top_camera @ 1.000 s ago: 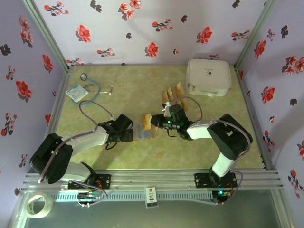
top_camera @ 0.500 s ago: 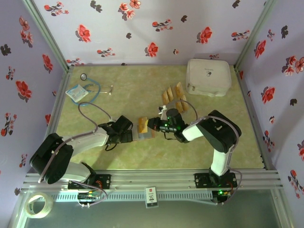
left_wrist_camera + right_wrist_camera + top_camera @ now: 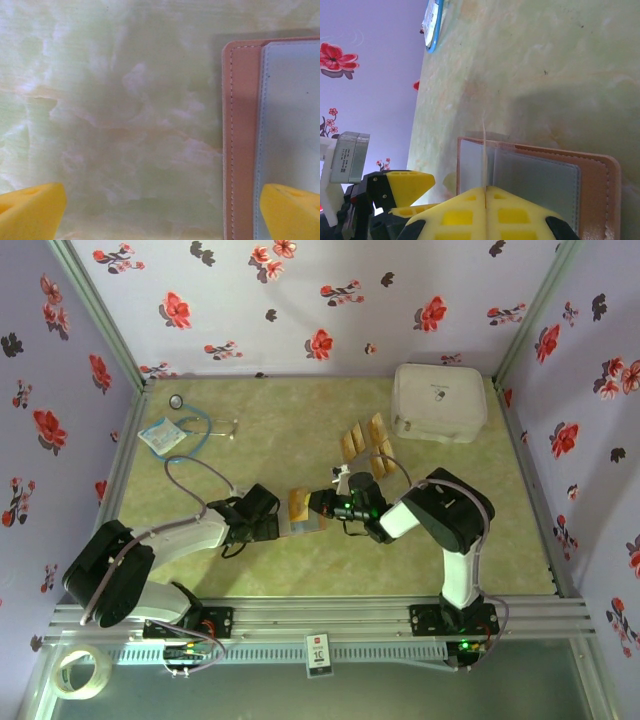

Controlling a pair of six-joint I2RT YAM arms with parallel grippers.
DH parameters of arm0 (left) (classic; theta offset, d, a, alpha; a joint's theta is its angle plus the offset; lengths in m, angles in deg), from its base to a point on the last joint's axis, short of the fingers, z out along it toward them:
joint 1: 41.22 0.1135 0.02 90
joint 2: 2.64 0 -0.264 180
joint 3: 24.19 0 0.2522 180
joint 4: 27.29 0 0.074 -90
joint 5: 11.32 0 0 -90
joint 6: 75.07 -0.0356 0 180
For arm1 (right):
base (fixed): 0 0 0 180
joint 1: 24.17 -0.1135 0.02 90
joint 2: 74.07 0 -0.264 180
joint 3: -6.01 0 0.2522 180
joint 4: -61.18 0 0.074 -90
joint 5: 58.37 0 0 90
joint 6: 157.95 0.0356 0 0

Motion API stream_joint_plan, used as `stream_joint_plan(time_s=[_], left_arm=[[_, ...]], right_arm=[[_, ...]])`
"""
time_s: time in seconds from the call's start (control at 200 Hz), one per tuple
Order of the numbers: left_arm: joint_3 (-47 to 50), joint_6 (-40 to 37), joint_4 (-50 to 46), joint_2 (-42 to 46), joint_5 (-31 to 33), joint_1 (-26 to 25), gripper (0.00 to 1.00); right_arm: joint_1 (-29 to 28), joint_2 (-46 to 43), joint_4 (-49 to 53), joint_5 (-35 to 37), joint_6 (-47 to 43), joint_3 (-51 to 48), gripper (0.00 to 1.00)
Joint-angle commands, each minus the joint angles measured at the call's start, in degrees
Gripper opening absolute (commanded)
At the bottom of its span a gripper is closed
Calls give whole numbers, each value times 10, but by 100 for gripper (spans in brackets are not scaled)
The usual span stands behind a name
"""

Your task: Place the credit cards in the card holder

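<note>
I find the card holder (image 3: 305, 524) lying open and flat near the middle of the table (image 3: 270, 430), between the two arms. The left gripper (image 3: 160, 212) stands spread wide. In its wrist view one yellow pad sits over bare table and the other over the holder's pale inner panel, with the stitched brown edge between them. Whether the pads touch the surface I cannot tell.

The right gripper (image 3: 485, 192) is clamped on one card (image 3: 484, 150), seen edge-on and projecting from the fingertips over the holder's pale pockets. Whether its tip has entered a pocket I cannot tell.

The remaining cards (image 3: 366, 443) lie in a loose cluster behind the right gripper, near the white case (image 3: 440, 400). A stethoscope (image 3: 195, 425) lies at the far left, well apart.

Open table runs behind and to the left of the holder. The two grippers stand close together over it.
</note>
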Motion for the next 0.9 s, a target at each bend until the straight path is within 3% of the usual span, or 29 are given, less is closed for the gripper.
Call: stream_joint_plan(time_s=[0.0,0.895], left_arm=[[13,9,-18,-4,16,-4,100],[11,8,-16,-9,16,-4,100]], right_arm=[[-4,17,-34,-9,7,3,0],[-12,46,-44,-46,5,6,0]])
